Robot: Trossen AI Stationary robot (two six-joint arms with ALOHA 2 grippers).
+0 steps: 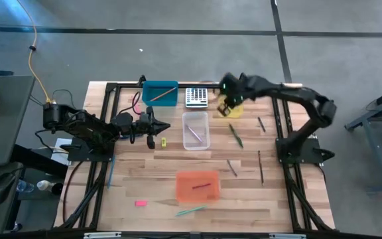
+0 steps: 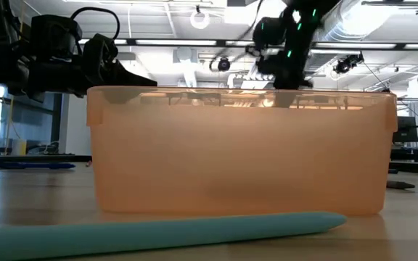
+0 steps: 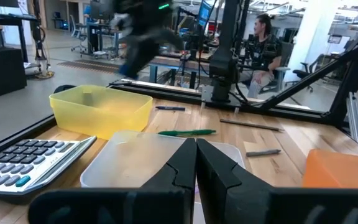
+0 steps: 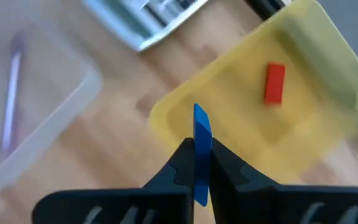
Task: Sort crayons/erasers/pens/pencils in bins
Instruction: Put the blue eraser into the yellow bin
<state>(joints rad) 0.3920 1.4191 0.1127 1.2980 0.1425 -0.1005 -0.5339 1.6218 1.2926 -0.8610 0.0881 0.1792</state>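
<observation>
Four bins sit on the table: one teal point(image 1: 160, 93), one yellow point(image 1: 235, 109), one clear point(image 1: 195, 131) and one orange point(image 1: 197, 186). There is one calculator point(image 1: 196, 97). Two erasers lie loose on the wood, one pink point(image 1: 139, 203) and one yellow-green point(image 1: 163, 141); a third, red eraser point(image 4: 274, 83) lies in the yellow bin. About six thin sticks lie loose on the table; their kinds cannot all be told. Two robot arms are present.

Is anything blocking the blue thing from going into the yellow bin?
Nothing visible does. The right gripper holds the blue eraser above the yellow bin, whose top is open, with only a red eraser lying inside.
</observation>
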